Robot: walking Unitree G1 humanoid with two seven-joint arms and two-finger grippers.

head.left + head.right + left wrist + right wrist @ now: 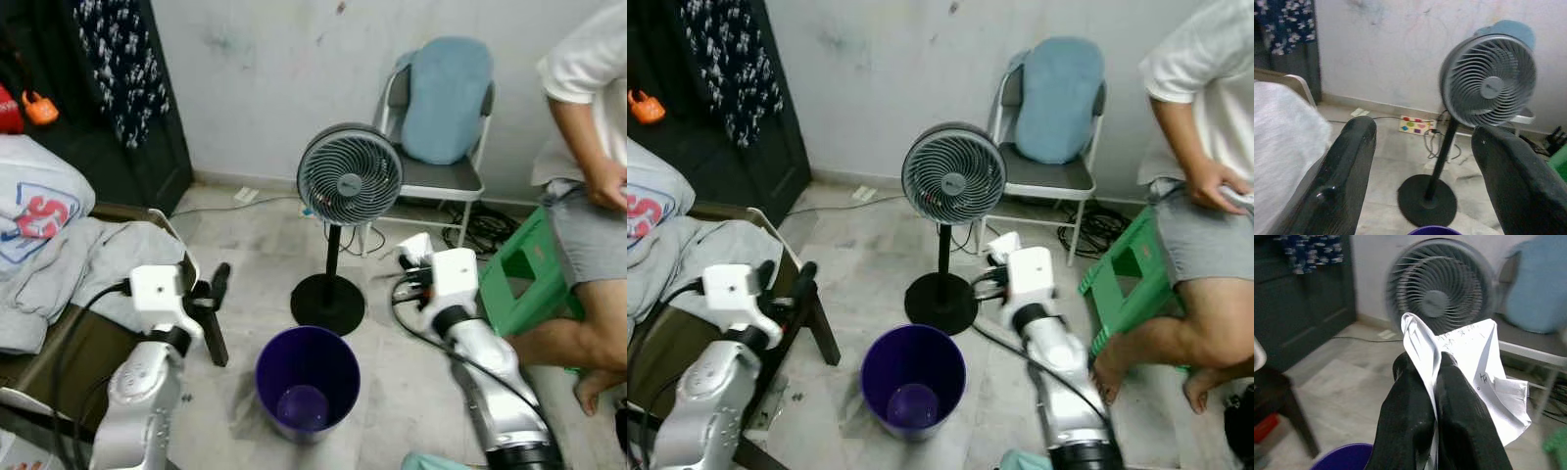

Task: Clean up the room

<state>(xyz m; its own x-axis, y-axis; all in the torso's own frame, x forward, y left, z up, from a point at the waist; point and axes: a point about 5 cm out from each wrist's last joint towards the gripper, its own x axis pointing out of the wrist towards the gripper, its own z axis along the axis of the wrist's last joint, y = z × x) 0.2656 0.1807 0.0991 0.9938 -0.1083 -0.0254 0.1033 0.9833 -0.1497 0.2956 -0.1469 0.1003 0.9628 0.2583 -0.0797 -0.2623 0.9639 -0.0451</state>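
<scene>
- grey round-headed pedestal fan (349, 176) stands on the pale tiled floor (255, 245), in front of a metal folding chair with a blue cushion (443, 98).
- a person's bare legs (578, 333) and a green plastic stool (524, 274) sit at the right.
- purple round plastic bin (307, 382) sits on the floor between the two arms, near the fan's base.
- left claw (1422, 171) hangs wide apart beside the bed, nothing in it.
- right claw (1435, 396) is pinched tight on a crumpled white sheet of paper with handwriting (1474, 367), held up off to the right of the bin.
</scene>
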